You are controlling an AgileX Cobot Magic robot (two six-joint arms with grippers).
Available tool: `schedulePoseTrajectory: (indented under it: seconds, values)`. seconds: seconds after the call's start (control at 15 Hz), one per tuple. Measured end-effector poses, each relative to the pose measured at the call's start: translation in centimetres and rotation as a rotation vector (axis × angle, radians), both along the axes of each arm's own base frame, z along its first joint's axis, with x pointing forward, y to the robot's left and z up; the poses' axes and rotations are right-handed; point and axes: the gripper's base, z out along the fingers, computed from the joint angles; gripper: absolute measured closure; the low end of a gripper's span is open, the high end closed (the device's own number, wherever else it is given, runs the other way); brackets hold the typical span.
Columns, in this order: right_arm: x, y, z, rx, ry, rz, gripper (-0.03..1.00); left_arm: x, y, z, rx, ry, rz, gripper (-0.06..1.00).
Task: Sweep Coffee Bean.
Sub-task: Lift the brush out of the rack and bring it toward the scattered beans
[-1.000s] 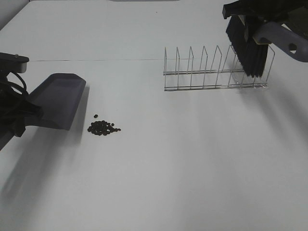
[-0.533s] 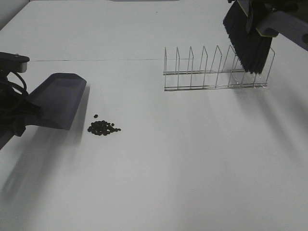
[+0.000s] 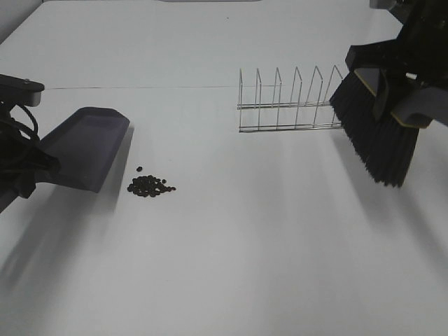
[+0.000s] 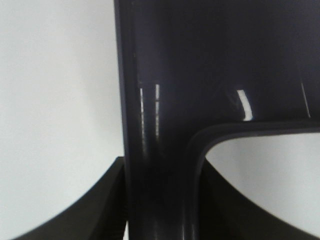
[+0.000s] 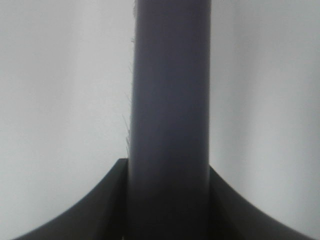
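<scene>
Where it rests on the white table [image 3: 245, 266], the coffee bean [image 3: 149, 186] forms one small dark heap, with a single bean loose at its eleven o'clock. The dustpan [image 3: 84, 147] tilts just beside the heap at ten o'clock, its handle clamped in the left gripper [image 4: 159, 210] out at nine o'clock. A wire rack [image 3: 287, 105] stands well apart at two o'clock. Farther off, toward three o'clock, the right gripper [image 5: 169, 200] is closed around the handle of the brush [image 3: 378, 133], bristles angled down.

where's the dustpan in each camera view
exterior high: the dustpan is at the left, tilted, just left of the coffee bean pile.
left wrist: close up, the dustpan fills most of the picture.
right wrist: not in it; only the brush handle shows.
shared landmark: the white table, seen in all three views.
</scene>
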Motion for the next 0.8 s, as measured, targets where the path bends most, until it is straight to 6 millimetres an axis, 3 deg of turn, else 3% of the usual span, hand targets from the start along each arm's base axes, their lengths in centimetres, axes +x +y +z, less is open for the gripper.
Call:
schedulePoseTrajectory:
  seconds: [0.2,0.4,0.53,0.8]
  values:
    - [-1.1,0.4,-3.1,0.066,0.024,-0.028,0.61,0.2,-0.1,0.0,0.004,-0.013,-0.057,0.60]
    - [-1.8,0.5,-4.6,0.086,0.038,-0.038,0.61,-0.2,0.1,-1.0,0.004,-0.046,-0.082,0.60]
    - [-1.7,0.5,-4.7,0.086,0.027,-0.038,0.61,-2.4,0.7,-2.6,0.019,-0.023,-0.101,0.60]
    - [-1.9,1.6,-4.7,-0.033,0.008,0.032,0.61,-2.6,0.8,-3.1,0.030,-0.050,-0.132,0.60]
